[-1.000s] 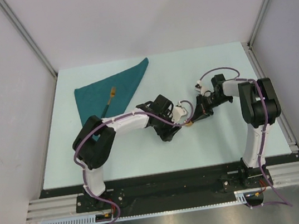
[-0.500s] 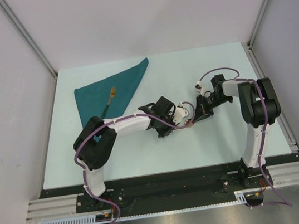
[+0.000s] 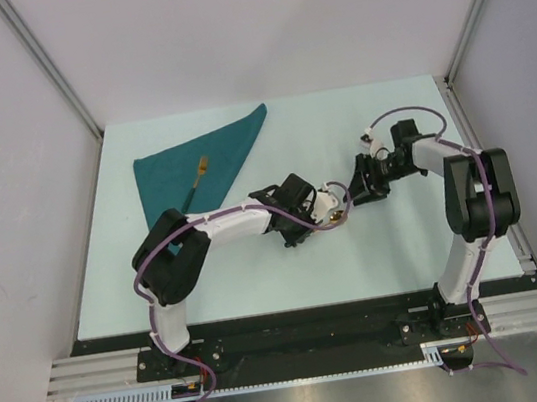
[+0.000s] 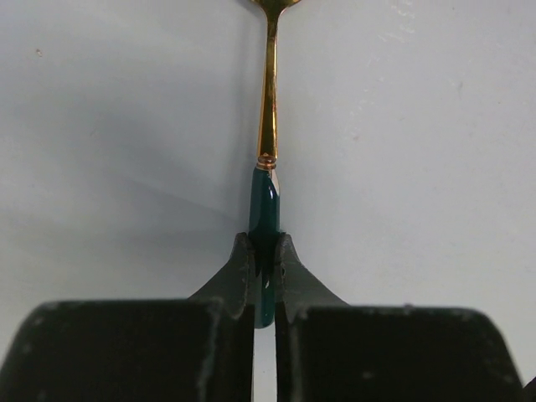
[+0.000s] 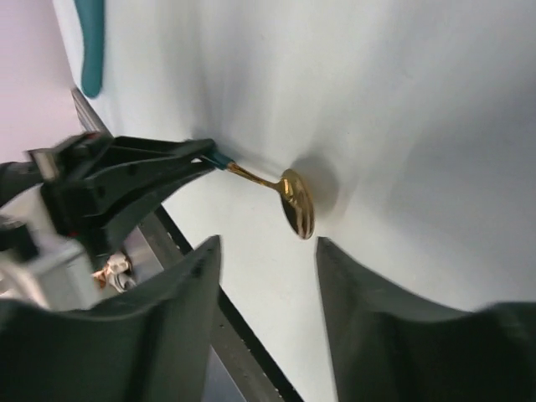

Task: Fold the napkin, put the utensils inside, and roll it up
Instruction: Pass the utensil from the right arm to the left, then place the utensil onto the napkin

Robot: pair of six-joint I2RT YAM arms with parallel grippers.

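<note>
- Pale blue table [image 3: 406, 241] enclosed by plain white walls [image 3: 263, 30]; both arms reach in toward its middle.
- Teal napkin [image 3: 197, 161], already folded to a triangle, lies flat at about 10 o'clock on the table. The second utensil [image 3: 197, 183] rests on it, gold head toward 1 o'clock.
- Left gripper [image 4: 264, 244], just off centre toward 3 o'clock, is pinched tight on the dark-green handle end of the spoon [image 4: 268, 126]; the gold stem juts out unsupported.
- Right gripper [image 5: 266, 251] is spread wide and holds nothing. The spoon's bowl [image 5: 297, 203] sits just beyond its fingers, apart from both.
- Whether the bowl touches the table: cannot tell.
- Risk: the grip takes only the handle tip, so the spoon may pivot or slip on the carry toward 10 o'clock.
- Risk: the right fingers are close to the bowl, so a sideways withdrawal could knock it.
- Risk: a careless set-down could shift the second utensil or ruck the fold.
</note>
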